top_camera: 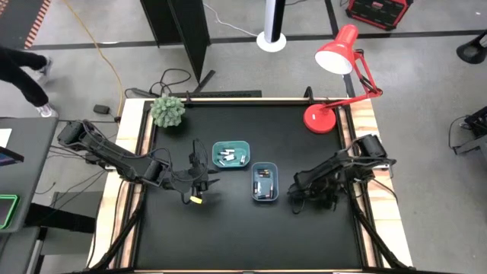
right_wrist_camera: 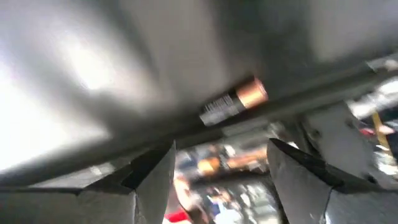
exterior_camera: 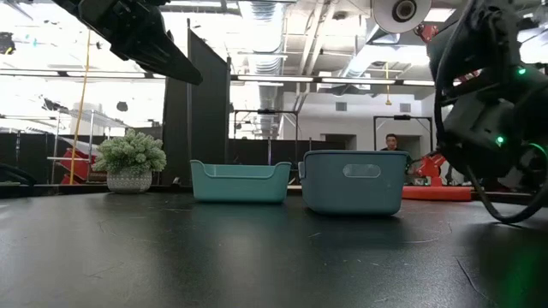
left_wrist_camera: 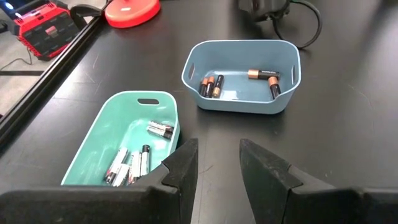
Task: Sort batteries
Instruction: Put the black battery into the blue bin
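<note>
The left gripper (left_wrist_camera: pixel 217 171) hovers released above the black table (top_camera: pixel 228 228) beside the teal plastic tray (left_wrist_camera: pixel 93 146) of white batteries (left_wrist_camera: pixel 127 167). Dark copper-topped batteries (left_wrist_camera: pixel 211 86) lie in the blue plastic tray (left_wrist_camera: pixel 286 102). The right gripper (right_wrist_camera: pixel 221 177) gapes before a black, copper-ended battery (right_wrist_camera: pixel 233 101) on the table.

Black table (top_camera: pixel 228 236) carries two trays (top_camera: pixel 230 154), plant (top_camera: pixel 167 111), lamp (top_camera: pixel 323 118).

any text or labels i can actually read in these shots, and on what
None can be read.
Black-and-copper battery: a printed band, too blurred.
Batteries in the teal tray and the blue tray: markings too small.
Red case beyond the table: no legible label.
</note>
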{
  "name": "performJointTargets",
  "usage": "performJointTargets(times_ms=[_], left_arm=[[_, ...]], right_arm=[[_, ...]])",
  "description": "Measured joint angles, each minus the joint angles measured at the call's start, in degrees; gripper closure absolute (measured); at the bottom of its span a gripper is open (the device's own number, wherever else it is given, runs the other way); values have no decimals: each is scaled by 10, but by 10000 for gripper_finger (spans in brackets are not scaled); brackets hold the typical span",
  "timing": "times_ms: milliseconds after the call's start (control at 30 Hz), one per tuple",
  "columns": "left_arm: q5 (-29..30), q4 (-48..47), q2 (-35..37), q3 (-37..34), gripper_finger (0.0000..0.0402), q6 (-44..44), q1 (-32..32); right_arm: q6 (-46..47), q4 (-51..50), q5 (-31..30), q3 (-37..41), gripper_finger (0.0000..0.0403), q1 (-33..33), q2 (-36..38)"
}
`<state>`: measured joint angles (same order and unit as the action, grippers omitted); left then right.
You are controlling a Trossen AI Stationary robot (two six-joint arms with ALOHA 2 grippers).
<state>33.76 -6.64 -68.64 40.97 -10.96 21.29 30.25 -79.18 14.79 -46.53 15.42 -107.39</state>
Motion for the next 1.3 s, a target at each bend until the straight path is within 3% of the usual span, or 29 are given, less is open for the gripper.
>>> performJointTargets(times_ms=[133, 300, 567, 900, 1300], left_arm=[[0, 0, 0, 0, 290, 0, 0], [0, -2, 0, 0, 290, 0, 0], [0, -5, 0, 0, 290, 2, 0], [0, -4, 0, 0, 290, 2, 0], [-5, -5, 0, 0, 290, 2, 0]], right_arm=[[-73, -54, -22, -24, 132, -1, -29], [-152, -43, -30, -35, 132, -1, -46], [-199, -24, -32, -33, 132, -4, -72], [-223, -19, -14, -30, 132, -1, -116], [-197, -1, -4, -28, 132, 3, -117]])
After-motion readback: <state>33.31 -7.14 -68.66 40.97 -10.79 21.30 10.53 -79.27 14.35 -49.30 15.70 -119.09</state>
